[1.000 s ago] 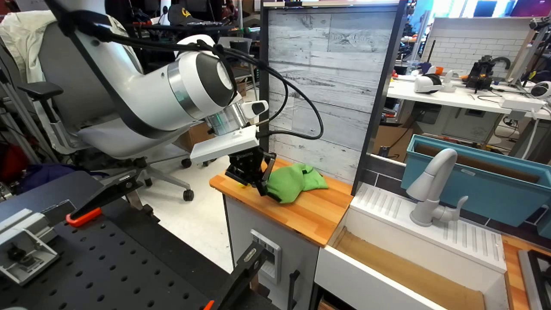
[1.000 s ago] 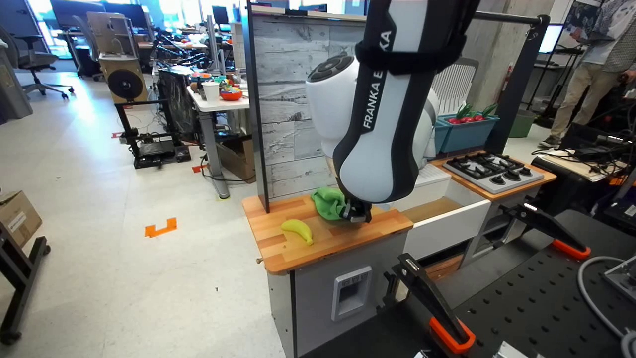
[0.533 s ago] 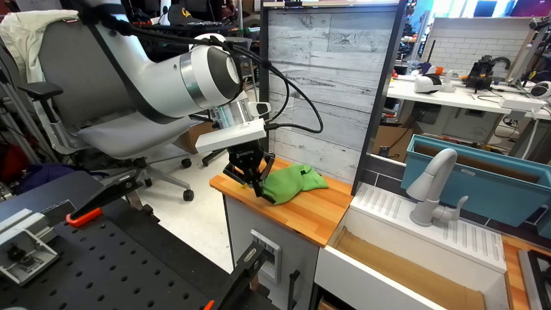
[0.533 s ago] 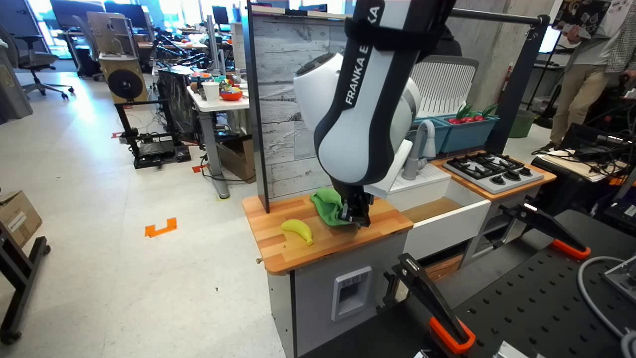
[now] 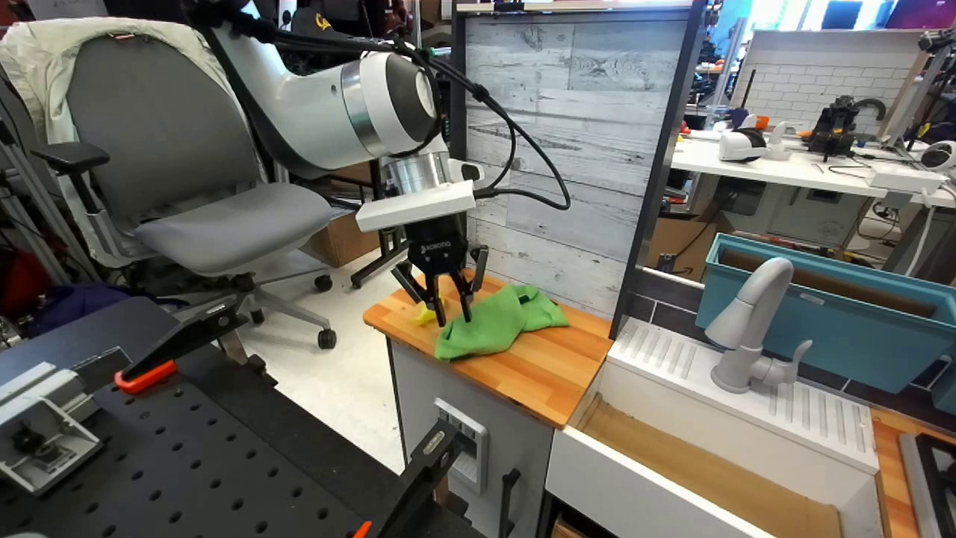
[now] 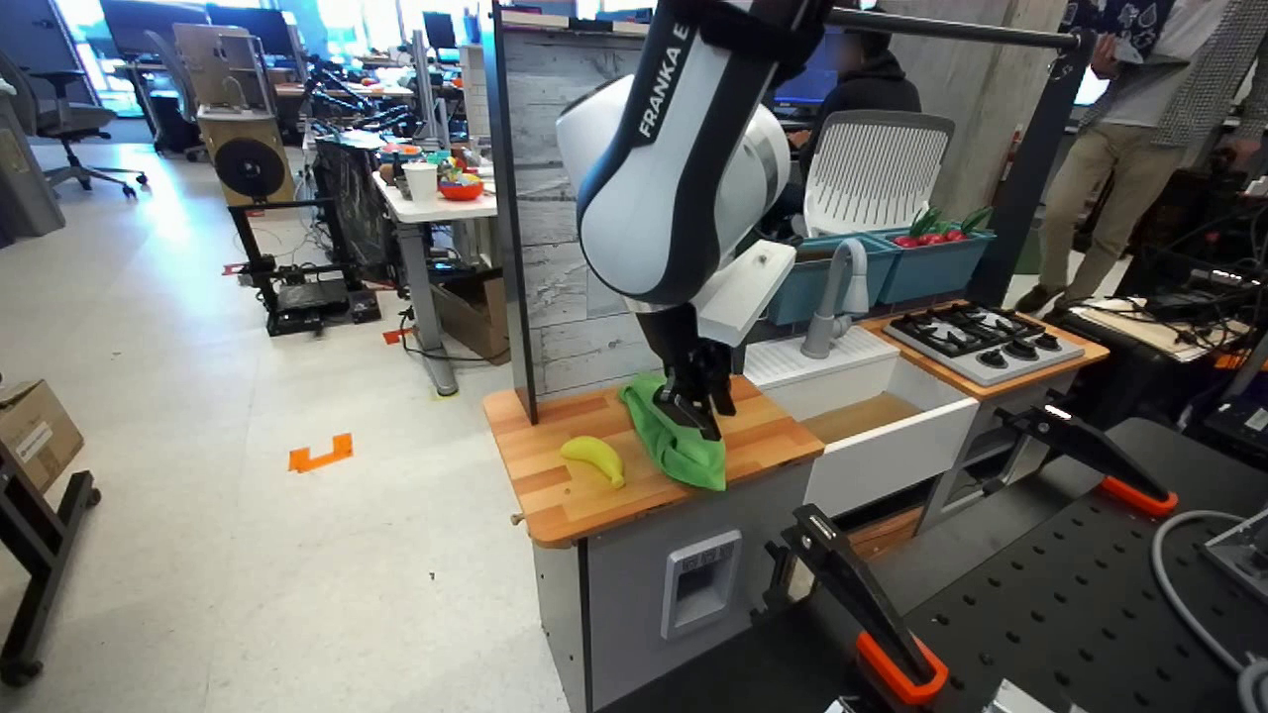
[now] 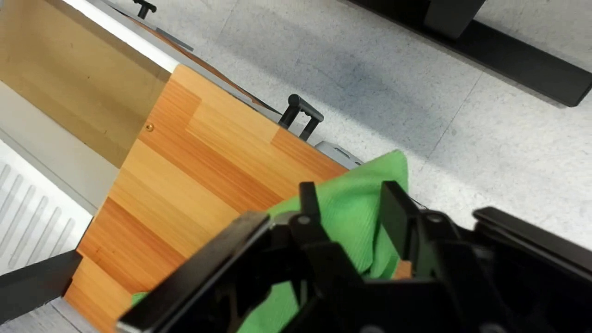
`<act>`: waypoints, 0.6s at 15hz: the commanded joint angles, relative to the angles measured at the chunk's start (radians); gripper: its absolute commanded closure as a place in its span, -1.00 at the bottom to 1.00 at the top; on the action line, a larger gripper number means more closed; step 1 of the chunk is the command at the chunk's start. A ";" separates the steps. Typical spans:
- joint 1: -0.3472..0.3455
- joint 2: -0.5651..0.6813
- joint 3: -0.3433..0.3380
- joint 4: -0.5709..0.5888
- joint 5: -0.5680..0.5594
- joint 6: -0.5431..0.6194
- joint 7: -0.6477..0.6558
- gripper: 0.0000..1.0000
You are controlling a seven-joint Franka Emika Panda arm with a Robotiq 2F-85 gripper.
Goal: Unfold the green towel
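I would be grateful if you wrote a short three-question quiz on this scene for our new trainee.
1. Short answer: what lies beside the green towel on the wooden countertop?

2. Multiple choice: the end effector is
(a) shut on the green towel
(b) open
(c) out of sight in every view

3. True or false: the green towel lies spread out flat, without folds.

Key:
1. A yellow banana.
2. b
3. False; it lies bunched, with folds.
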 commanded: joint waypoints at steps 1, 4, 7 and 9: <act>-0.039 0.022 0.038 0.061 -0.036 -0.061 -0.003 -0.42; -0.048 0.028 0.047 0.074 -0.034 -0.074 -0.004 -0.85; -0.057 0.029 0.057 0.090 -0.026 -0.095 -0.006 -1.00; -0.064 0.029 0.065 0.106 -0.018 -0.111 -0.010 -1.00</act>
